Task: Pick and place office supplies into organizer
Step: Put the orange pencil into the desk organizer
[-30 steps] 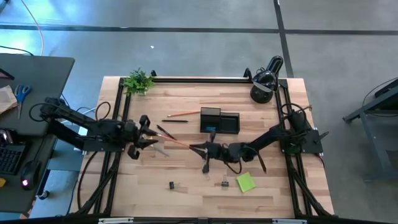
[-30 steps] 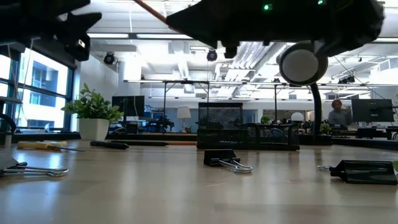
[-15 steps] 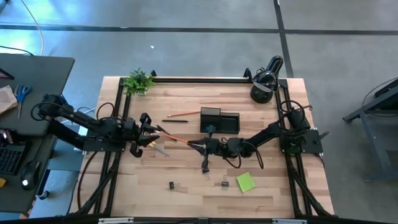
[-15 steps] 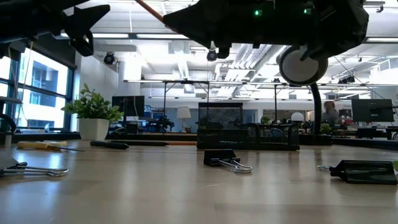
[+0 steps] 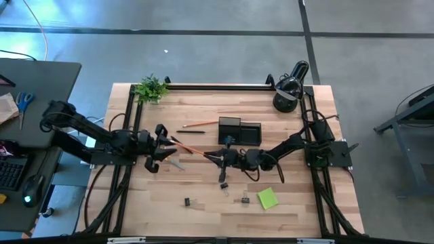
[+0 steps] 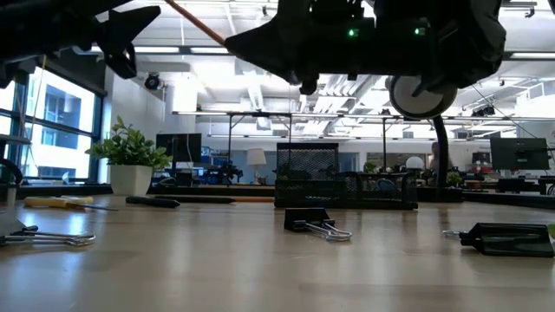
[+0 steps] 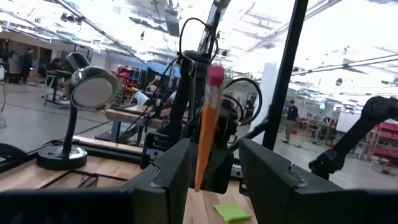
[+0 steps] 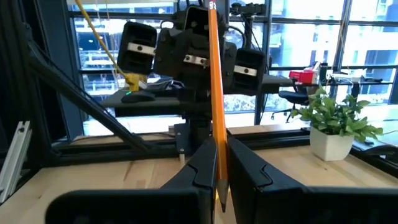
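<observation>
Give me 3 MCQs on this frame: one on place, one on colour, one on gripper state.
1. Where is the sticky-note pad?
A. inside the organizer
B. flat on the table, nearer the right arm
C. beside the plant

2. What colour is the pencil held between the arms?
A. orange
B. blue
C. green

3. How does the right gripper stand?
A. wide open, empty
B. out of view
C. shut on the pencil

Answers:
1 B, the high view shows it lying outside the organizer.
2 A, its shaft shows orange in both wrist views.
3 C, its fingers pinch the pencil's tip end, while the left gripper stands open around the eraser end.
</observation>
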You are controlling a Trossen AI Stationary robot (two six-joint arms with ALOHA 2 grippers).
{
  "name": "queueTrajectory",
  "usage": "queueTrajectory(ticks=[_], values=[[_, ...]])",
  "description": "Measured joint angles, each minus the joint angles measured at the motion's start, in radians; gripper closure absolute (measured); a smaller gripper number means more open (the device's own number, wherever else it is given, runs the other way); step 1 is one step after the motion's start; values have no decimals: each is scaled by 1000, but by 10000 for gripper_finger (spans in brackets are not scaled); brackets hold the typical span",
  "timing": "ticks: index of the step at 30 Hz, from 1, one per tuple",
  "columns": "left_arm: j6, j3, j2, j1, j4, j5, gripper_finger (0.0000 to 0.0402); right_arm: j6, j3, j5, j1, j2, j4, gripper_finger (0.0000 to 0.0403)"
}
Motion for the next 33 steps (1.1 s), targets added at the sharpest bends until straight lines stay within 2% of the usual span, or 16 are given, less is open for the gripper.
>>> queueTrajectory(ticks=[5,27,33], values=[[7,0,30,0,17,31,273,3,0,-1,1,0,-14,391],[61,0,35,0,49,40,273,19,0,-11,1,0,-45,391],[62,0,35,0,49,30,302,32,-1,-13,-4,0,-65,391]])
